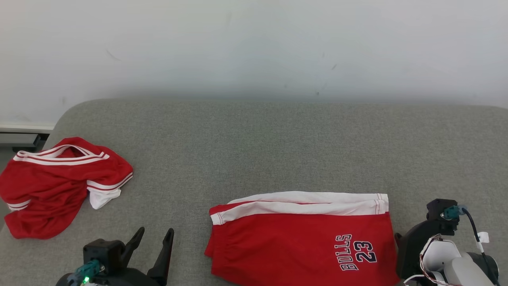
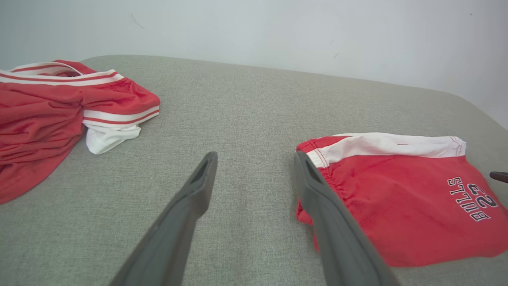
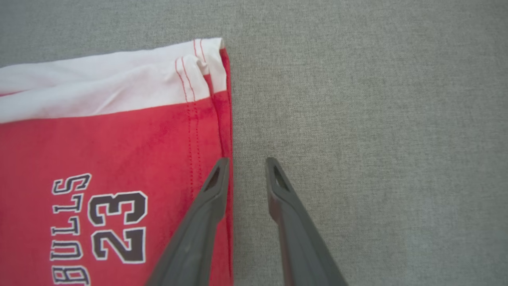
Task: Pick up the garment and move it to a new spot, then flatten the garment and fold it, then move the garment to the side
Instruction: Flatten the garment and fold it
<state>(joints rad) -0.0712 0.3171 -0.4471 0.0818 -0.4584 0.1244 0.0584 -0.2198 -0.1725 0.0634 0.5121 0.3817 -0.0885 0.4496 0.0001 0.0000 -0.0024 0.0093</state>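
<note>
The garment, red shorts (image 1: 301, 242) with a white band and "BULLS 23" print, lies folded flat on the grey cushion, at the near right in the head view. In the right wrist view my right gripper (image 3: 247, 161) stands at the right hem of the shorts (image 3: 99, 139). Its left finger lies over the hem and its right finger over bare cushion, with a narrow gap between them. My left gripper (image 1: 155, 230) is wide open over the cushion, left of the shorts (image 2: 397, 198), with nothing between its fingers (image 2: 204, 174).
A crumpled red garment with white stripes (image 1: 51, 186) lies at the cushion's left edge. The grey cushion (image 1: 254, 151) runs back to a white wall (image 1: 254, 47). My right arm's wrist (image 1: 436, 238) is beside the shorts' right edge.
</note>
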